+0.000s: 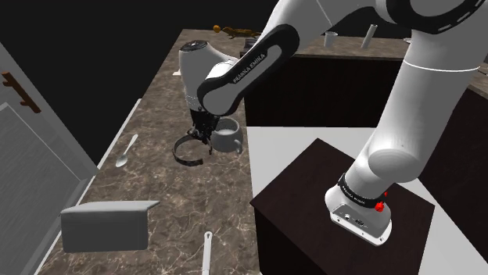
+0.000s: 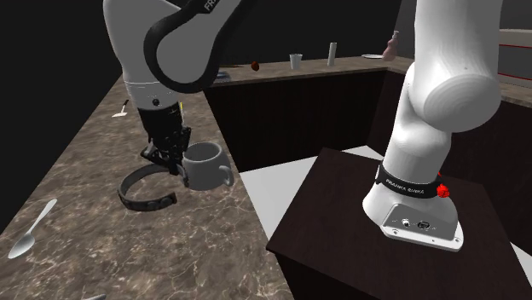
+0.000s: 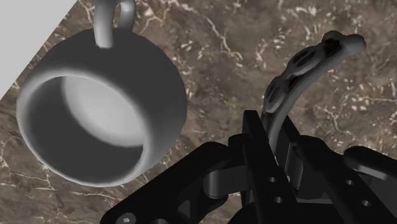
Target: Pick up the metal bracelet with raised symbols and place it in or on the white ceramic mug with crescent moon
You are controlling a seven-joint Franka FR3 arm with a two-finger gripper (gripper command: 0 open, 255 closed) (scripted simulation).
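Risk: bracelet slip or rim snag at the mug.
Hand (image 2: 164, 160) is clamped on one edge of the dark bracelet (image 3: 296, 67), left of centre in the shoulder view, just beside the grey-white mug (image 2: 205, 166) on the tabletop (image 1: 156, 180). Most of the band hangs out to one side of the fingers, so it could be twisted loose during the carry. The ring looks no narrower than the mug mouth, so a caught rim and a tipped mug are judged possible.
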